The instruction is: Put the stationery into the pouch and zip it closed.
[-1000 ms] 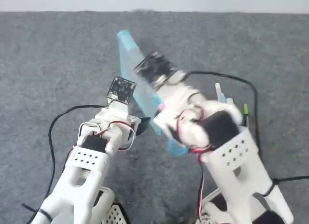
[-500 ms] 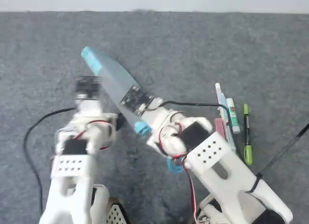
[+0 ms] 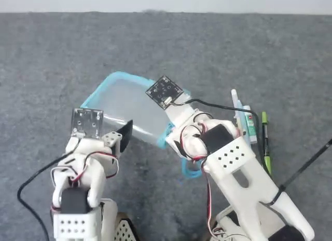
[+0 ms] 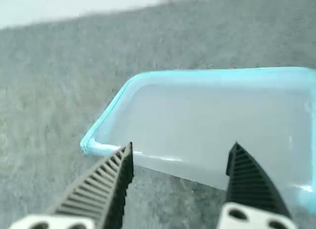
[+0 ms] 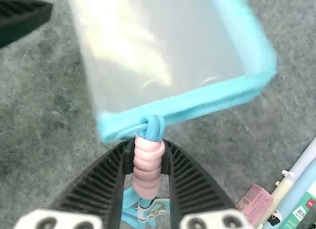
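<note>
Right wrist view, right pincer (image 5: 147,146) clamped on pink toggle (image 5: 148,167) of pouch (image 5: 158,46), left pincer (image 4: 182,147) spread wide near it

pouch (image 3: 127,106): swung left, now flat | left gripper (image 4: 182,149): drawn back

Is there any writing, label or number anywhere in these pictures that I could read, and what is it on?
Nothing reads clearly.
Pink block among the stationery: dark print, too blurred to read.
Green-and-white tube: label lettering, too small and blurred to read.
Pouch: no writing seen.
Pink pull held in the right end effector: no writing seen.
</note>
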### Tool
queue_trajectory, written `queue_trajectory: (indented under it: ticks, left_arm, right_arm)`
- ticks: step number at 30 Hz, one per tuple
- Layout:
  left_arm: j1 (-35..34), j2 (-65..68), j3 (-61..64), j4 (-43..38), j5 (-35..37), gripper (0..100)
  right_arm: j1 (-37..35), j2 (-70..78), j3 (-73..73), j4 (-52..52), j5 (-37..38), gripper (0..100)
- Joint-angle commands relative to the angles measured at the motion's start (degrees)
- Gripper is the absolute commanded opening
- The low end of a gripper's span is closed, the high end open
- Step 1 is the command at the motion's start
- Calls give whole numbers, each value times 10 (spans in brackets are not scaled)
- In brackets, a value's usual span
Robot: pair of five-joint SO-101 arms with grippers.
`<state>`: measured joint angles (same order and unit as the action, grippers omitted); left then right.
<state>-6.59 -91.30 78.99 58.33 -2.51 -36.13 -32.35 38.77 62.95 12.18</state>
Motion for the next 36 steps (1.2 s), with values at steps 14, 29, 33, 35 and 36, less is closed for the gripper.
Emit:
queue_trajectory:
  ticks: [14, 29, 33, 35, 36]
  left_arm:
    - [-1, -20, -7, 2, -26, 291]
    - [179, -20, 9, 18, -72, 342]
    - [178, -20, 23, 2, -63, 341]
    - [178, -20, 26, -1, -62, 340]
    - [177, -20, 26, -1, -63, 333]
  right_arm:
    - [9, 51, -84, 15, -8, 6]
    - [-1, 53, -215, 138, -8, 6]
    - [-31, 51, -215, 162, -8, 6]
    - [-36, 51, -215, 163, -6, 6]
    - [-36, 51, -215, 163, -6, 6]
